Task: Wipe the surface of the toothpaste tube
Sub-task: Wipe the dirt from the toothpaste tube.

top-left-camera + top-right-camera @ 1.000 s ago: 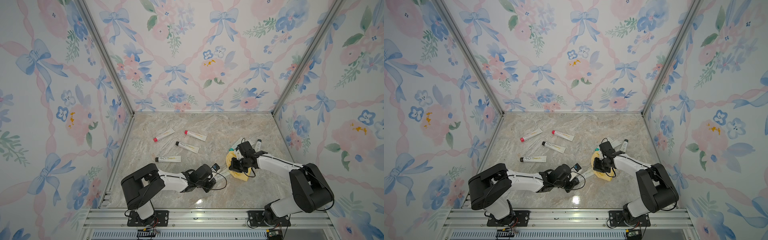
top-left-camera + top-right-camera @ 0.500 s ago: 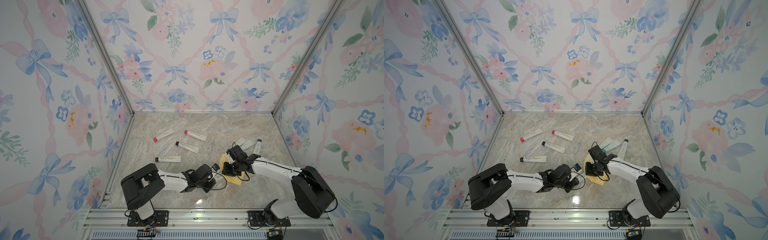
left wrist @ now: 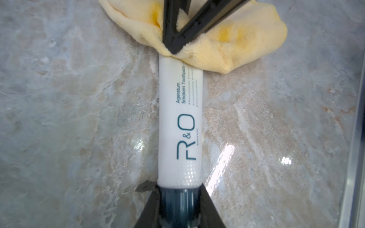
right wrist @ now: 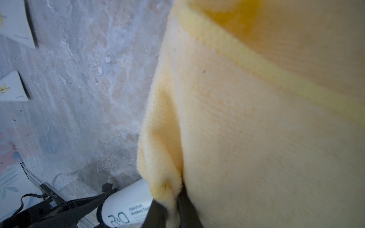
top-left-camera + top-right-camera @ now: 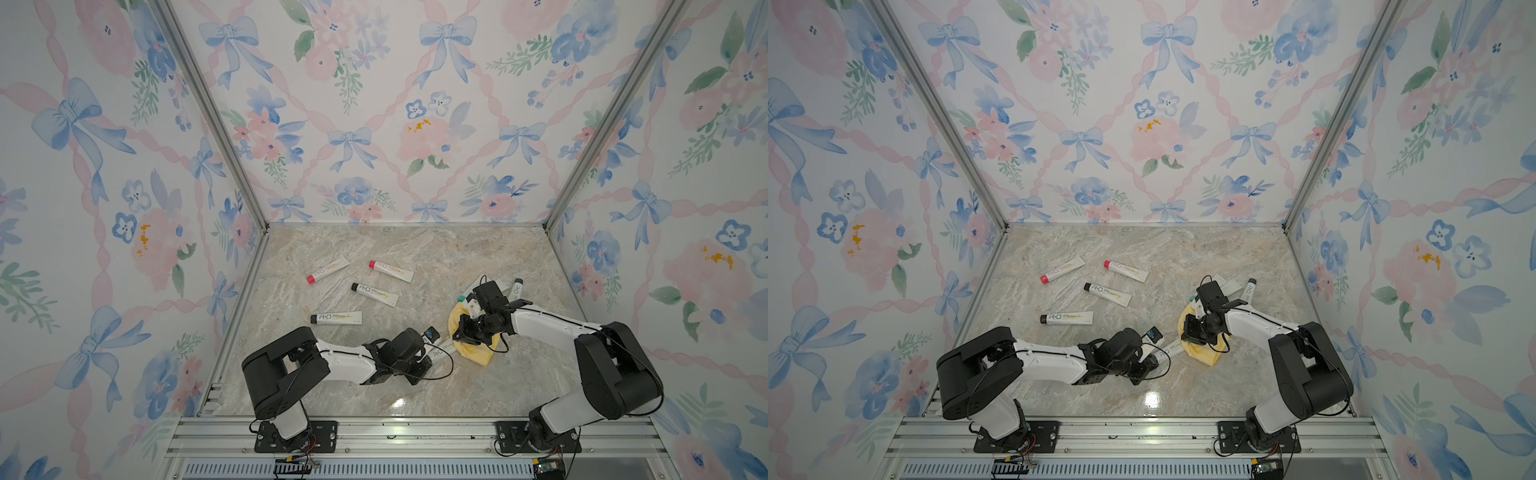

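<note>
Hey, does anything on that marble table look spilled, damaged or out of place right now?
Nothing spilled or damaged shows. The left hand grips the toothpaste tube by its dark cap, and the yellow cloth, pinched in the right hand, is bunched over its far end. The other tubes lie scattered at mixed angles.

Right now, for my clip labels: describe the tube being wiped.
On the marble floor, look near the front. One tube has its dark cap in the left fingers and its tail under the yellow cloth; the other tubes lie loose.
</note>
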### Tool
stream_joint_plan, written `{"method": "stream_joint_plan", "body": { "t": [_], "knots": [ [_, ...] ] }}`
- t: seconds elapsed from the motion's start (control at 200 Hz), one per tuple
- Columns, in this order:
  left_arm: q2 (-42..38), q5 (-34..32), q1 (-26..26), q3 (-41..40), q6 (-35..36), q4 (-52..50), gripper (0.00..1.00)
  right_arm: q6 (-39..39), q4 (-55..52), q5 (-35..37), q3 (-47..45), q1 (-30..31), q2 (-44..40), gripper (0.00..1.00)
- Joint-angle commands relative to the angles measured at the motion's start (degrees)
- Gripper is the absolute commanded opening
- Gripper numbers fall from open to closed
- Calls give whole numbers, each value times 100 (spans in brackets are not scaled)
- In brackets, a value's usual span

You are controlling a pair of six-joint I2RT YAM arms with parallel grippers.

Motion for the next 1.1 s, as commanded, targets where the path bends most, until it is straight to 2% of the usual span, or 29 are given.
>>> {"method": "stream_joint_plan", "body": {
  "t": [0.0,0.11,0.38,0.53,0.67,0.855,0.97,1.095],
  "knots": [
    [72,-161,-6,-85,-1,-269,24,-189,-643,1075,-245,-78,279,13],
    [84,-156,-6,-63,8,-270,24,-112,-756,995,-246,193,112,13],
    [144,-128,-6,-17,9,-262,24,474,-486,154,-408,1173,-353,13],
    [185,-114,-10,-3,17,-269,24,801,-249,-58,-409,1405,-287,13],
    [134,-139,-11,-37,2,-270,24,554,-427,292,-398,1141,-131,13],
    [119,-141,-16,-51,3,-270,25,-59,-868,1288,-304,455,-108,13],
    [114,-149,-13,-68,-5,-266,25,-217,-909,1432,-295,125,-108,13],
    [98,-150,-13,-76,-1,-263,25,-266,-897,1505,-280,70,-78,13]
  ]
}}
